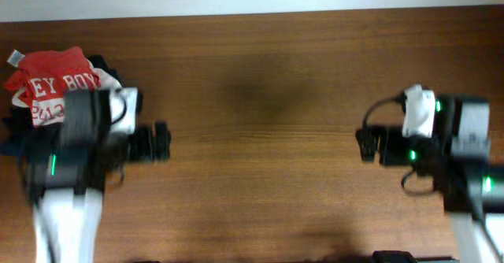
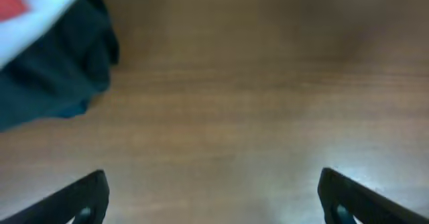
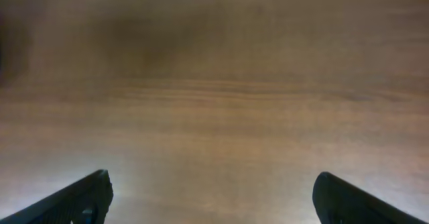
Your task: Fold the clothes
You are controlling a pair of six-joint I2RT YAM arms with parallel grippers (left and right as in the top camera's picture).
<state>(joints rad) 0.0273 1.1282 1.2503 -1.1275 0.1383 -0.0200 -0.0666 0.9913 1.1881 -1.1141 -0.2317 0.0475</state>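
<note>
- At the left end of the wooden bench (image 1: pixel 268 98), toward its far edge: the red-orange T-shirt (image 1: pixel 55 78), bunched on top of a pile, with white "EY BOY" lettering and "2013" facing up and a small white tag (image 1: pixel 14 57) at its left corner.
- Under and around it: dark garments (image 2: pixel 60 70) and a strip of white cloth (image 2: pixel 47 16), both blurred in the left wrist view, with a sliver of red at that view's upper left corner.
- Wide open and empty: the left claw (image 1: pixel 160 143), just right of the pile and clear of the cloth, with the left arm (image 1: pixel 71 161) overlapping the pile's near edge from overhead.
- From the left wrist: dark fingers (image 2: pixel 87 197) far apart, bare wood between.
- Wide open and empty too: the right claw (image 1: pixel 366 143), at the bench's right side, well apart from the T-shirt, pointing toward the centre.
- From the right wrist: fingers spread over plain wood grain.
</note>
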